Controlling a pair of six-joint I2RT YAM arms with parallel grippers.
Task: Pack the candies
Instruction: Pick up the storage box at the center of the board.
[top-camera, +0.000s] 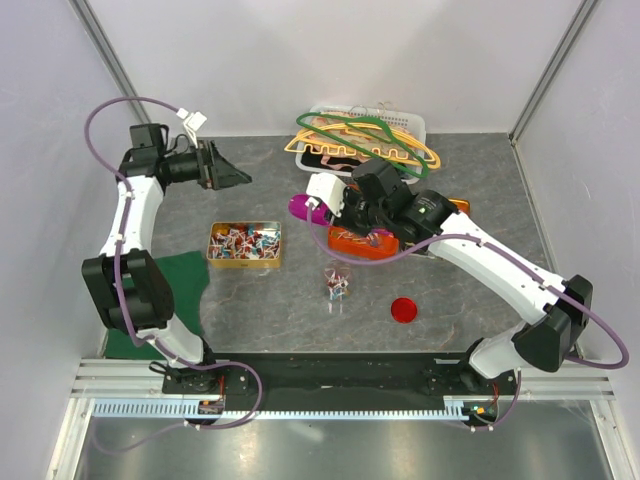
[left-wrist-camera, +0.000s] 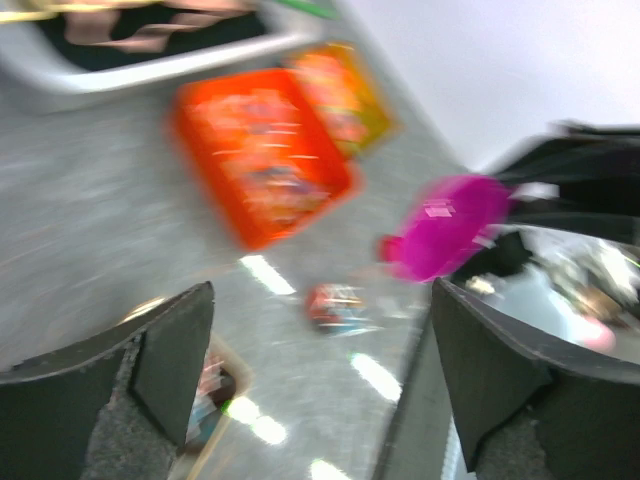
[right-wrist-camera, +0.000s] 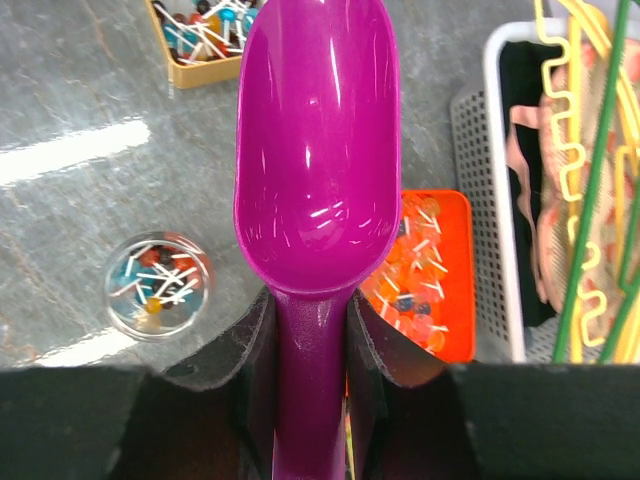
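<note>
Left wrist view motion-blurred throughout: orange tray (left-wrist-camera: 262, 150), magenta scoop (left-wrist-camera: 445, 225), glass jar (left-wrist-camera: 335, 305) smeared, jar contents unreadable. Right wrist view: scoop handle sunk between right claw (right-wrist-camera: 310, 300) fingers, runs off bottom edge; yellow tin (right-wrist-camera: 205, 72) cut by top edge; scoop bowl covers part of orange tray. Top view: right arm (top-camera: 480, 250) hides most of orange tray; candies (top-camera: 243, 241) too small to tell apart.
</note>
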